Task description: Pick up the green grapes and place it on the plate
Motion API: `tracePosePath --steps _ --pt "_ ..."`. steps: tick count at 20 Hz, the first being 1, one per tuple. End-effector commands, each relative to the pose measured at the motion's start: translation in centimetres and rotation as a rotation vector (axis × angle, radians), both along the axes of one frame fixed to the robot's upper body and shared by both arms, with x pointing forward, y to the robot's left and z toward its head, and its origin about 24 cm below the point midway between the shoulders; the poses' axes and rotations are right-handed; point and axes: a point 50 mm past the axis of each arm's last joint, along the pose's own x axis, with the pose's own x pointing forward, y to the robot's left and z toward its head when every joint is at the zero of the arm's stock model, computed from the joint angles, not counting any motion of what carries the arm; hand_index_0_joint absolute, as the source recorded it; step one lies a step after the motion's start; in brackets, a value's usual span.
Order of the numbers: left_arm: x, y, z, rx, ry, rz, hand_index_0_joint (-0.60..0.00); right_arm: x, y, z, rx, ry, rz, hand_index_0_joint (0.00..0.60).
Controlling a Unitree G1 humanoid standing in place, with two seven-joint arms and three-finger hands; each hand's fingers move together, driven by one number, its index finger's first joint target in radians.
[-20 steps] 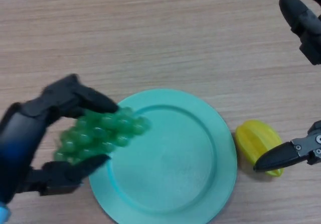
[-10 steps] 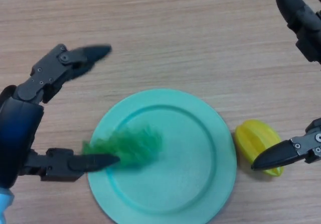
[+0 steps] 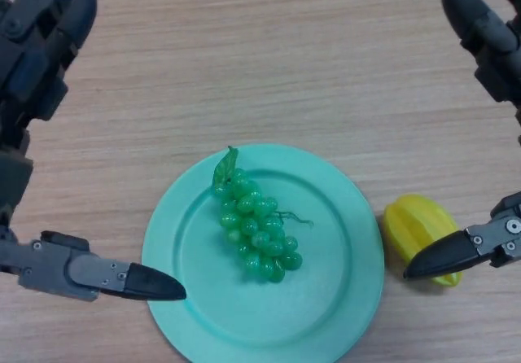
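Bunch of green plastic grapes lies on the round teal plate, on the wooden tabletop.
Left robot hand spread open, empty, beside the plate; right robot hand open, its thumb over a yellow starfruit.

Single head view, steeply down and close over the table, perhaps slightly tilted.

A desk of light wood, filling the background from near to far, grain running left to right. Evenly lit, without hard shadows.
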Motion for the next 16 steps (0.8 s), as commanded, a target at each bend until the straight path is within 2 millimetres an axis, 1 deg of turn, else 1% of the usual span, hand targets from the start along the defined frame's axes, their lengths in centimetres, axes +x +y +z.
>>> tracePosePath --steps 1,3,7,11,16 --pt "-1.4 0.9 2.4 -0.060 -0.113 0.005 0.000 -1.2 -0.9 2.9 0.001 -0.218 -0.051 0.000" --pt "-1.2 1.1 2.9 -0.106 -0.082 -0.009 0.000 -1.2 -0.9 3.0 0.005 -0.214 -0.051 0.000" --pt "-1.1 1.5 3.6 -0.081 -0.070 0.006 0.000 -1.2 -1.0 3.0 0.007 -0.211 -0.041 0.000" --pt "-1.3 1.3 2.9 -0.075 -0.072 0.027 0.000 -1.3 -0.8 2.7 0.018 -0.219 -0.044 0.000" --pt "-1.7 1.4 2.9 -0.076 -0.083 0.033 0.000 -1.5 -0.7 2.6 0.030 -0.211 -0.040 0.000"
